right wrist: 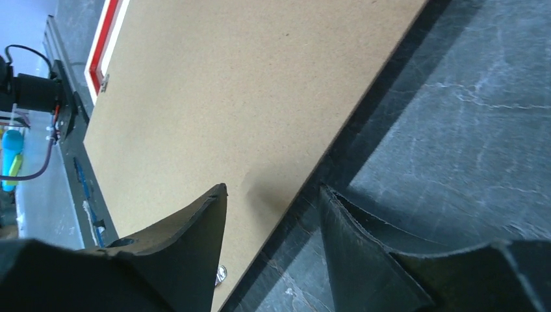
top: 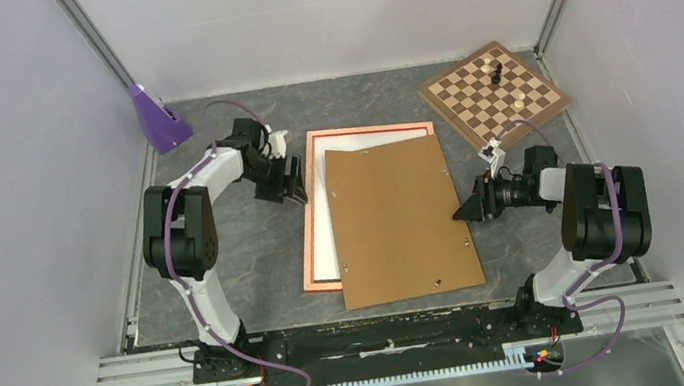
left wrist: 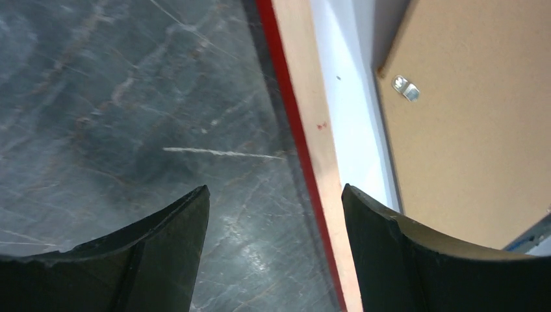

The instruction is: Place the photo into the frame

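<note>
Top: the frame (top: 308, 258) lies flat, the photo (top: 322, 236) white side up inside it, and the board (top: 397, 220) is skewed across both, overhanging right and near.

Left wrist: the left gripper (left wrist: 274, 190) gapes, empty, over the frame's left side.

Right wrist: the right gripper (right wrist: 273, 188) straddles the board's edge, unclenched.

Likely best: nudge the board left, kept flat, without dragging the photo.
</note>
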You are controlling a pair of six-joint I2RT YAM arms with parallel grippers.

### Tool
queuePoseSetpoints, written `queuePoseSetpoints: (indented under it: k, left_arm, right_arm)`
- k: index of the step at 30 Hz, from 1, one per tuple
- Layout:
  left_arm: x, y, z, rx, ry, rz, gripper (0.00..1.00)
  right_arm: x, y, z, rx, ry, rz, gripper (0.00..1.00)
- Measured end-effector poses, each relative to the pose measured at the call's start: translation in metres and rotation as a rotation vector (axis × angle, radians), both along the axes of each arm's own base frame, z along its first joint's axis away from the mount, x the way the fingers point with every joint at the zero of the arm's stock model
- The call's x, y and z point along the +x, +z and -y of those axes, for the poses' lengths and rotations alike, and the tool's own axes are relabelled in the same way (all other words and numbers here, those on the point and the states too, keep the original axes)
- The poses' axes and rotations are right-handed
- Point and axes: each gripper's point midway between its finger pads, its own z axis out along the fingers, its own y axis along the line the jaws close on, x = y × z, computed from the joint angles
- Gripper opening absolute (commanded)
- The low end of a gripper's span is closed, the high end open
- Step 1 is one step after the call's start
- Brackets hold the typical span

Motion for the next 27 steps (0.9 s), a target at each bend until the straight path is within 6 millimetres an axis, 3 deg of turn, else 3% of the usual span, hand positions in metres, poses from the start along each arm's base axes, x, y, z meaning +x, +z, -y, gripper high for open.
queuePoseSetpoints:
  k: [3, 8, 15, 20, 27]
  left_arm:
    - [-0.009, 0.001, 0.006, -0.028, -0.016, 0.000, 0.81]
    - [-0.012, 0.004, 0.012, -0.067, -0.029, 0.014, 0.81]
    - [-0.010, 0.002, 0.010, -0.074, -0.021, 0.022, 0.81]
    - [-0.011, -0.002, 0.008, -0.073, -0.017, 0.022, 0.81]
    - [-0.014, -0.005, 0.009, -0.078, 0.005, 0.006, 0.81]
  right_arm:
    - [-0.003, 0.000, -0.006, 0.023, 0.017, -0.013, 0.54]
    - [-0.004, -0.003, -0.013, 0.048, 0.043, -0.037, 0.33]
    - [-0.009, -0.005, -0.015, 0.080, 0.034, -0.112, 0.14]
    - [-0.013, -0.001, -0.013, 0.093, 0.020, -0.132, 0.09]
    - [-0.007, 0.022, -0.010, 0.123, 0.009, -0.088, 0.00]
